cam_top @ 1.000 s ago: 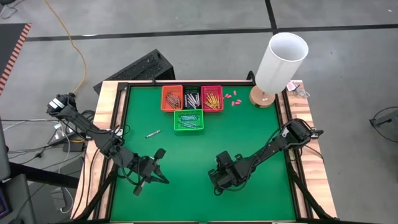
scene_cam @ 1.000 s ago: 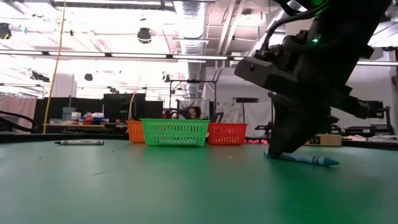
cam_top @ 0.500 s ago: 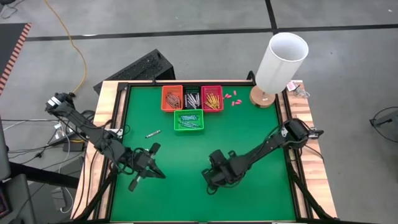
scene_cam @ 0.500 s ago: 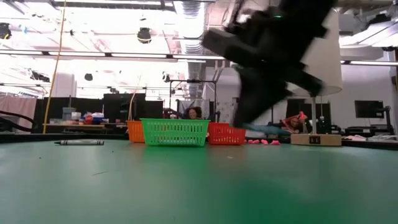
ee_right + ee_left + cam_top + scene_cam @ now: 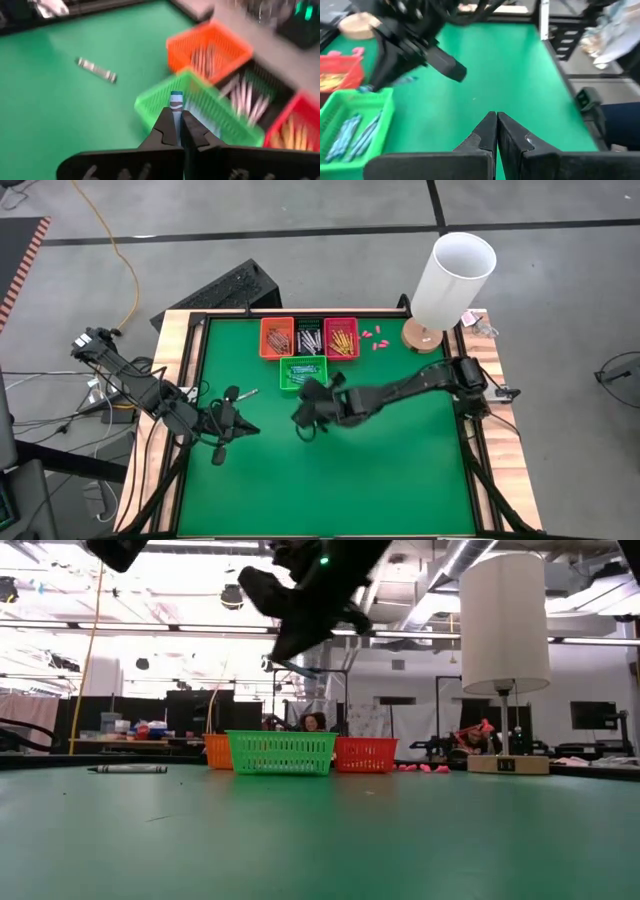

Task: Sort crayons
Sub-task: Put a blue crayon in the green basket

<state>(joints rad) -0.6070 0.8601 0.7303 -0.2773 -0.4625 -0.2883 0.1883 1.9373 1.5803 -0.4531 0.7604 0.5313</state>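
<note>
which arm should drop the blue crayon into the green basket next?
Right. The right gripper is shut on the blue crayon, next to the green basket. The left gripper is shut, holding nothing, off to the side.

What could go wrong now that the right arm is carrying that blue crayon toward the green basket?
The right gripper pinches the blue crayon around its middle, but it might tilt or slip before release. It hangs at the green basket's near edge, not over the middle, so an early drop could land on the table. The orange basket and the red basket stand close behind, so an overshoot could mis-sort it.
</note>
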